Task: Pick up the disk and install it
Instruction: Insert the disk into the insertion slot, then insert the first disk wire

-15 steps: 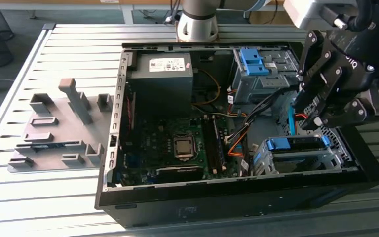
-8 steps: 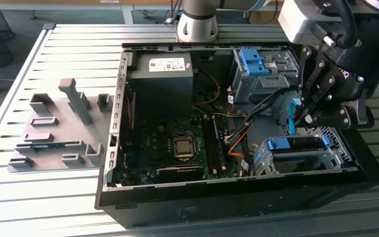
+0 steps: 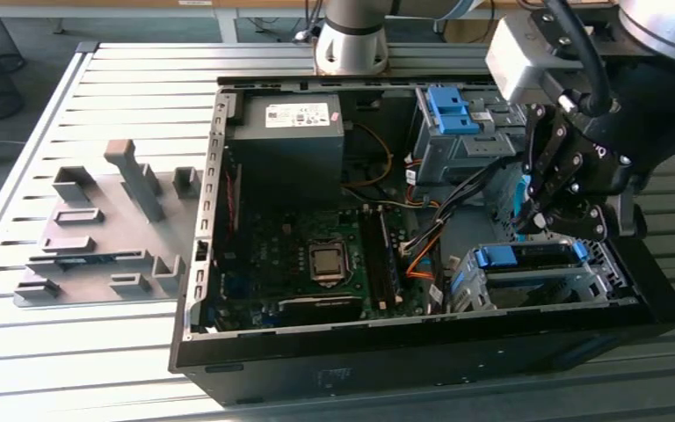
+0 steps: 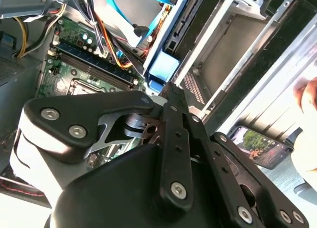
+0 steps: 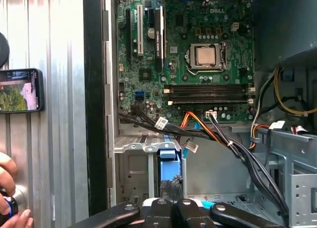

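Observation:
The disk (image 3: 526, 257), in its bright blue carrier frame, stands on edge in the grey metal cage (image 3: 478, 286) at the case's front corner, on the exterior view's right. My gripper (image 3: 545, 227) hangs directly over the disk's far edge, its fingers drawn together, shut, the tips at or just above the blue frame. In the second wrist view the black fingers (image 4: 173, 107) point at a light blue piece of the carrier (image 4: 162, 69). The first wrist view shows the same blue piece (image 5: 168, 161) just beyond the gripper (image 5: 171, 204). Whether the tips clamp the frame is hidden.
A bundle of cables (image 5: 198, 131) runs across the motherboard (image 5: 198, 45) close to the cage. A blue bracket (image 3: 449, 110) tops the upper bay, beside the power supply (image 3: 288, 132). A grey fixture plate (image 3: 103, 229) lies on the table. A phone (image 5: 22, 89) and a hand (image 5: 7, 181) are outside the case.

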`<state>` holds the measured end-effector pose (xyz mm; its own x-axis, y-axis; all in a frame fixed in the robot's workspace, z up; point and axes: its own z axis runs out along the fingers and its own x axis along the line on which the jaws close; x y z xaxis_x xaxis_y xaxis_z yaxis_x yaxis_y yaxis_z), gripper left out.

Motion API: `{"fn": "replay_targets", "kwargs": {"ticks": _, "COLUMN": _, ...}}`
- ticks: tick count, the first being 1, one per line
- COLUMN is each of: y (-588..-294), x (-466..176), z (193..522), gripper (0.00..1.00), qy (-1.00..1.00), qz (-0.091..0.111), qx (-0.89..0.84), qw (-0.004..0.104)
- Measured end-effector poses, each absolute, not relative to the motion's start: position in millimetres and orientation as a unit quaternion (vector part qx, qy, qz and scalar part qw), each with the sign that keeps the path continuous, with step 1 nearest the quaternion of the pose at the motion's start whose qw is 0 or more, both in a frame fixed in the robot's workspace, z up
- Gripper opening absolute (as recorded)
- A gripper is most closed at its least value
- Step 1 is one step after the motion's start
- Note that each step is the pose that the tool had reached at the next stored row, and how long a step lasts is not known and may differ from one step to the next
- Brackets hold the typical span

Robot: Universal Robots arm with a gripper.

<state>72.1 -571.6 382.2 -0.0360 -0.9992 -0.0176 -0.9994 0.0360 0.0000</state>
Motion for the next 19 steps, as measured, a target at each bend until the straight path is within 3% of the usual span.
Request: {"fn": "replay_targets", "kwargs": {"ticks": 19, "y": -571.7, "x": 72.3, "z": 376.3, "gripper": 0.11, "qy": 0.72, "qz": 0.006, "qx": -0.694, "qw": 0.006}}
